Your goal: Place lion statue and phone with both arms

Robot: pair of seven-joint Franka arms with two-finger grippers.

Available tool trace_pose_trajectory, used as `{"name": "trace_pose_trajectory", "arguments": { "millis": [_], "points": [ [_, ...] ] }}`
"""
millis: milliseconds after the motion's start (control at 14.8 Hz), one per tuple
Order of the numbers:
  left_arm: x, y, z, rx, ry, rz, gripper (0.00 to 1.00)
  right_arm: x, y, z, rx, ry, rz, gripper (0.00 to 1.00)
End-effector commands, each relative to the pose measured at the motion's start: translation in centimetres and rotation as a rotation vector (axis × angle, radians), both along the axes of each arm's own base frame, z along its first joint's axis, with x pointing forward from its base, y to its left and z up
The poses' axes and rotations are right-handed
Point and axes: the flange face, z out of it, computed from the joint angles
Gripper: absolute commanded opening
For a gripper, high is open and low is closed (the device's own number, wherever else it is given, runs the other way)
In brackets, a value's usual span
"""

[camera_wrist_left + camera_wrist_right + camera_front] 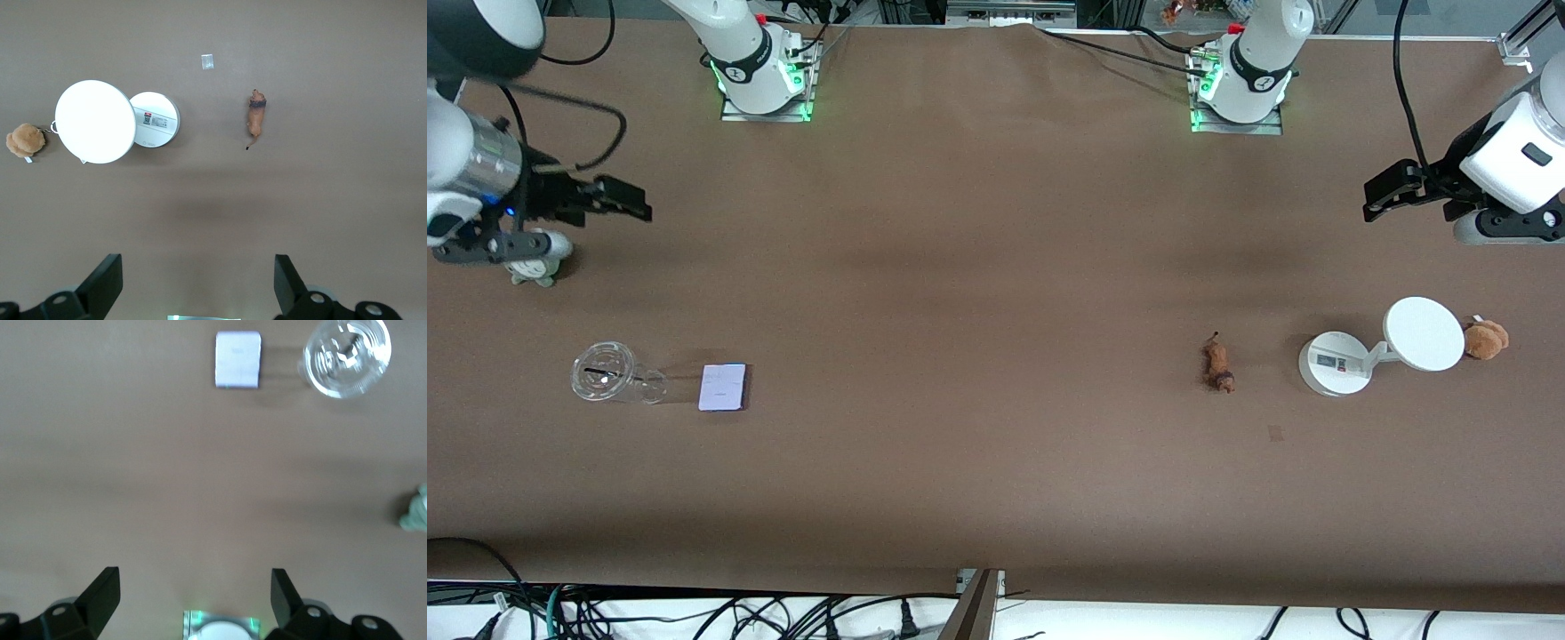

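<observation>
The lion statue (1217, 364) (255, 119), a thin orange-brown figurine with a dark end, lies on the brown table toward the left arm's end. The phone (723, 388) (237, 359), a flat pale lavender rectangle, lies toward the right arm's end beside a clear cup. My left gripper (1383, 197) (198, 283) hangs open and empty high over its end of the table, well away from the lion. High over the other end, my right gripper (627, 202) (195, 599) is open and empty too, apart from the phone.
A white round-based stand with a disc (1383, 348) (115, 122) and a brown plush toy (1485, 339) (26, 140) sit beside the lion. A clear plastic cup (609, 374) (347, 355) lies by the phone. A grey-green plush (538, 260) (417, 510) sits under the right arm.
</observation>
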Motion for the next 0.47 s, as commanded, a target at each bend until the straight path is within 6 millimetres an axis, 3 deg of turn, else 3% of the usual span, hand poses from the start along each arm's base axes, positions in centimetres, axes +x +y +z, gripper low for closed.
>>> {"name": "trace_pose_trajectory", "arguments": {
  "millis": [0, 407],
  "points": [
    [-0.32, 0.13, 0.25, 0.024, -0.013, -0.019, 1.00, -3.18, -0.98, 2.35, -0.087, 0.026, -0.003, 1.00],
    [-0.32, 0.05, 0.32, 0.024, -0.015, -0.020, 1.00, -2.94, -1.12, 2.52, -0.103, 0.009, -0.002, 1.00]
  ]
}}
